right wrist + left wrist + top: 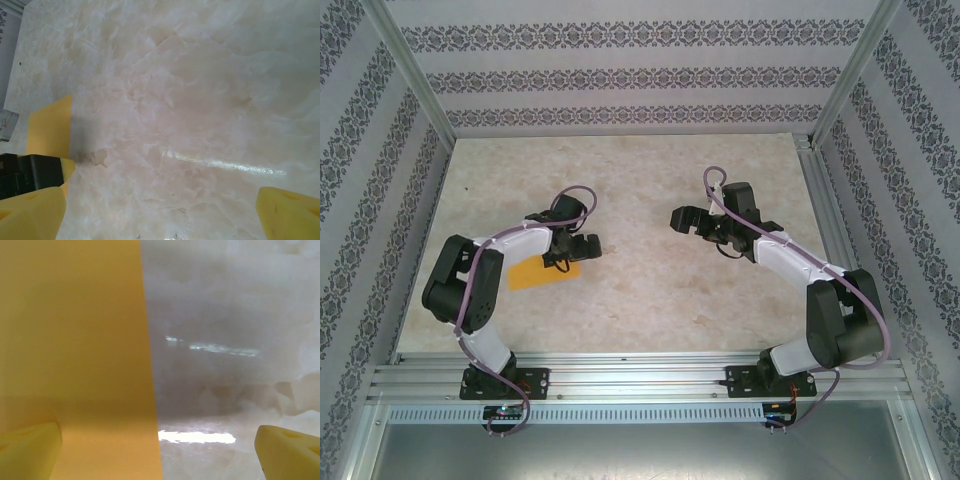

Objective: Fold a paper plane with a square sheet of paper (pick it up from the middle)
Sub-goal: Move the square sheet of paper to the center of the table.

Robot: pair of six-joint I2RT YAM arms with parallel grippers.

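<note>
Marbled beige tabletop [650, 170] — floral-striped wallpapered walls [620, 75]

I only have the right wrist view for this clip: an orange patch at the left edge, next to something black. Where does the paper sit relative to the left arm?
Observer: From the top view, the square sheet of paper lies flat on the table, partly beneath the left tool.
Operator: Is the left tool closed on it?
Observer: No. In the left wrist view its jaws stand wide open, with one finger over the paper and the other over bare table.
Operator: Any crease yet?
Observer: The left wrist view shows a smooth orange stretch with one straight edge and no crease in the part it covers.
</note>
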